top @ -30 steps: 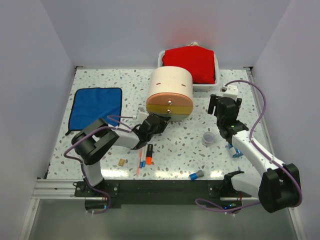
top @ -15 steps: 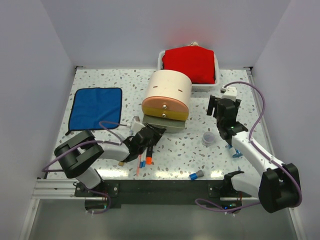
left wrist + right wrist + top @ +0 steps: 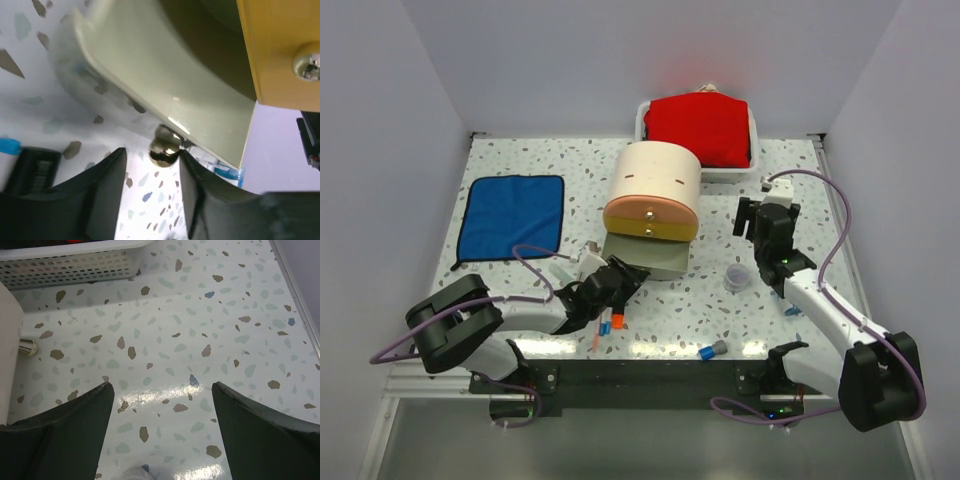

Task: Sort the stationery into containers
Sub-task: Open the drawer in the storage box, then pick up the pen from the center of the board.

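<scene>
the left claw (image 3: 625, 272), jaws apart astride the small gold knob (image 3: 165, 150) of the pulled-out, seemingly empty bottom drawer (image 3: 645, 255) of the cream half-cylinder unit (image 3: 655, 170), is nearest the orange marker (image 3: 619, 322) and thin pens (image 3: 598, 333) lying just nearward, long axes roughly toward that drawer, while the right claw (image 3: 161, 386) hangs wide apart, holding nothing, over the speckled surface (image 3: 200, 315)

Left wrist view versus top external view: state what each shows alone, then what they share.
Only the left wrist view: the gold knob of the pulled-out drawer sitting between the left gripper fingers, with a gap on one side.
Only the top external view: the blue cloth, the white tray holding a red cloth, the clear cup, the right gripper.
Both: the pulled-out drawer, the yellow drawer front above it, the speckled table.
</scene>
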